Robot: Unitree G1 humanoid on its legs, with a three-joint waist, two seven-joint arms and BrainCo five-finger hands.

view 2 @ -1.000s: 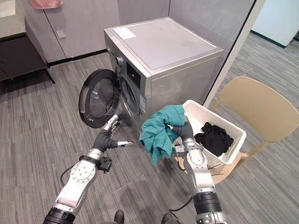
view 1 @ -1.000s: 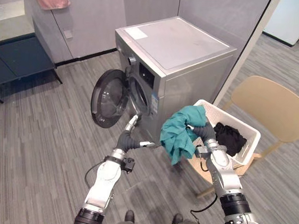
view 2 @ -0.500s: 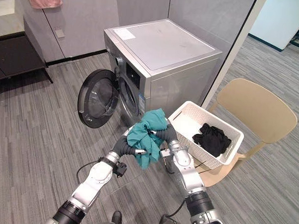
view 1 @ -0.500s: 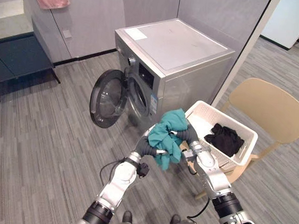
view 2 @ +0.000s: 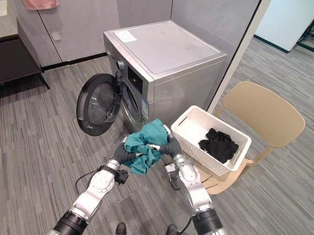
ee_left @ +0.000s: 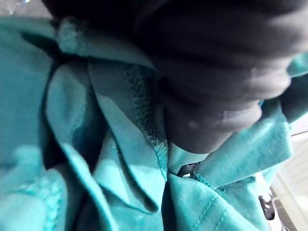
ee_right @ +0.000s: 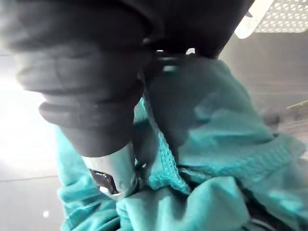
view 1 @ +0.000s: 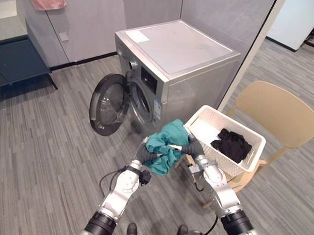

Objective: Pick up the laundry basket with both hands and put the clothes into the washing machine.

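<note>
Right hand (view 1: pixel 193 148) letting go of teal garment (view 1: pixel 166 141). Left hand (view 1: pixel 143 154) closing on it. Bundle supported from both sides, probably for feeding into washing machine (view 1: pixel 190 51) past open door (view 1: pixel 108 105).

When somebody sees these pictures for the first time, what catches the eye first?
A teal garment, bunched between the left hand and the right hand, hangs before the silver washing machine, whose round door stands open. Beside it, a white laundry basket holding a black garment rests on a beige chair.
</note>
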